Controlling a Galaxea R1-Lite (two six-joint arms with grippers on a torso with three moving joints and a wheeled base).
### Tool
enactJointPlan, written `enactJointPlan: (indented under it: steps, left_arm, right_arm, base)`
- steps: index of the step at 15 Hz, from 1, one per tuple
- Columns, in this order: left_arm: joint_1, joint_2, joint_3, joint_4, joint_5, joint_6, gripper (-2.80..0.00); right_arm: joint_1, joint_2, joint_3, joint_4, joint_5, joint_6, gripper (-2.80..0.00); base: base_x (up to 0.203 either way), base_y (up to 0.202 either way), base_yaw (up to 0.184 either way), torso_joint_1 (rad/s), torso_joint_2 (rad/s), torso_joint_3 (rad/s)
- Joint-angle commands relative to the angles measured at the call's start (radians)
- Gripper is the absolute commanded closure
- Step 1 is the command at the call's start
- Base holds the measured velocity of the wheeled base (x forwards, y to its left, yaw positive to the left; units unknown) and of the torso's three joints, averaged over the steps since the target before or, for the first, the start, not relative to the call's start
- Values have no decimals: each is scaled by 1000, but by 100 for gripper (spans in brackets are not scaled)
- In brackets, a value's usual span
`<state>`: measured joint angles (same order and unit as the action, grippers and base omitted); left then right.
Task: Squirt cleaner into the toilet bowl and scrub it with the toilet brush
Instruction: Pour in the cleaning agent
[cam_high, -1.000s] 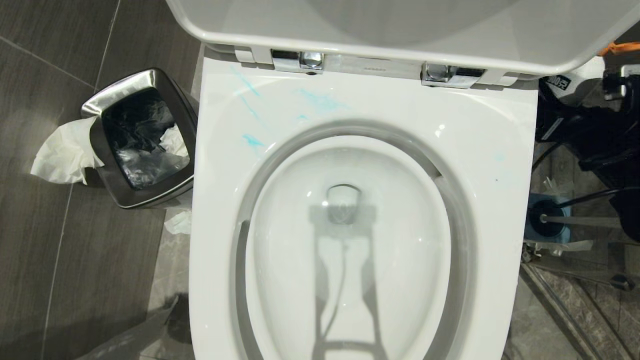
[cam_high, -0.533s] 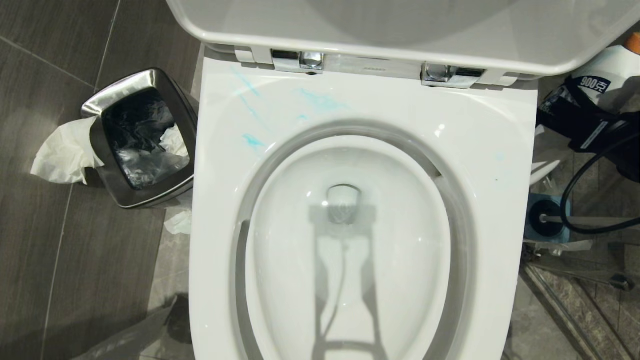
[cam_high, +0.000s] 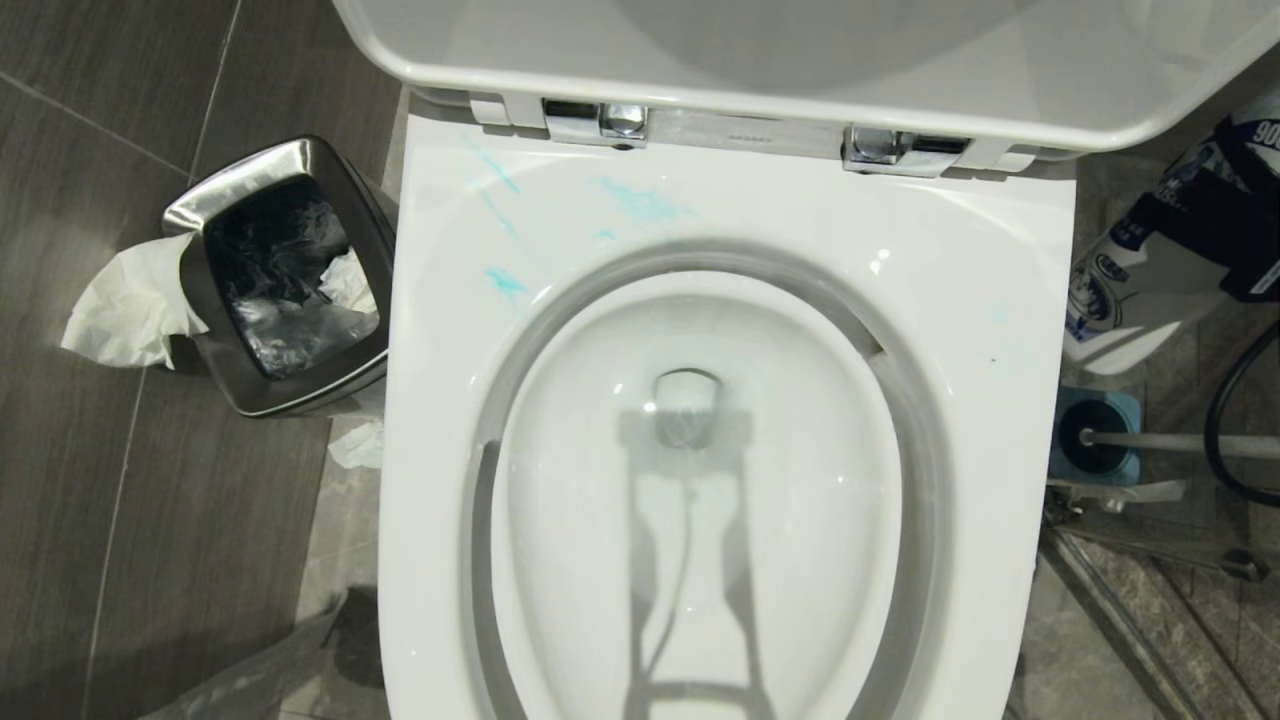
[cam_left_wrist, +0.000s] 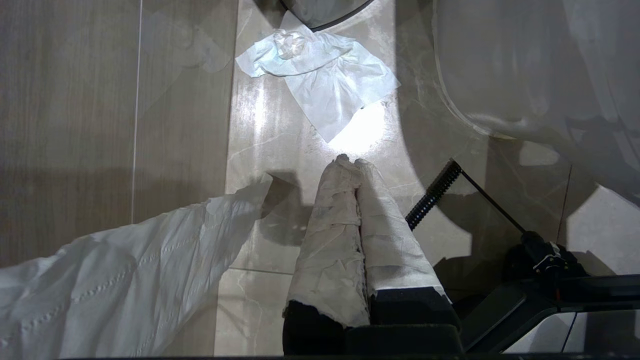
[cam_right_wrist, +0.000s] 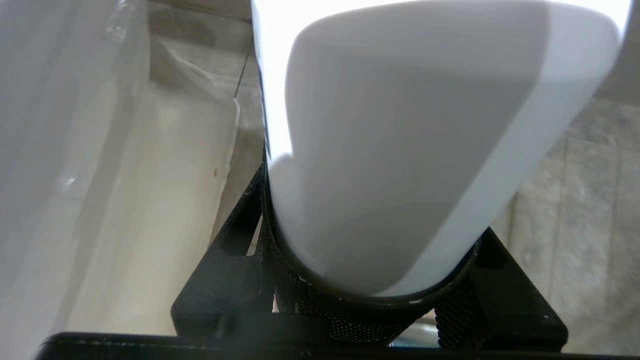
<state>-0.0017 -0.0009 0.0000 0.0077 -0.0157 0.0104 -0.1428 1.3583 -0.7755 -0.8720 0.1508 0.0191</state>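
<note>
Cleaner bottle in the right gripper, beside the toilet bowl and not yet over it.

You have the toilet bowl open, turquoise cleaner smears on its seat near the hinges. The white cleaner bottle hangs off the bowl's right side, long axis tilted, base toward the rim; the right gripper is clamped around its body. The basin lies to the bottle's left. The toilet brush rests in its blue holder below the bottle. Your left gripper is clenched on nothing, low beside the bowl's base.
</note>
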Motion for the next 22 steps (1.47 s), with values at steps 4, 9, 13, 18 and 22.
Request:
enactJointPlan:
  steps: [4,9,13,18,22]
  left_arm:
    - [0,1,2,0,0,-1,0]
    - [0,1,2,0,-1,-1,0]
    - [0,1,2,-2,2,3,0]
    - [0,1,2,-2,2,0,0]
    - [0,1,2,-2,5,-4,0]
  right_arm:
    - [-4,-112,16,72,-35,-13,0]
    - [-3,-177,-8,179,-41,-72,0]
    - [-3,-200,-4,183,-76,-103,0]
    - [-3,-232,21,183,-76,-133,0]
    - [-4,-242,15,183,-77,-134,0]
  base:
    - [0,0,0,0,0,0]
    - [0,0,0,0,0,0]
    - [0,0,0,0,0,0]
    - [0,0,0,2,2,81]
    - [0,0,0,2,2,191]
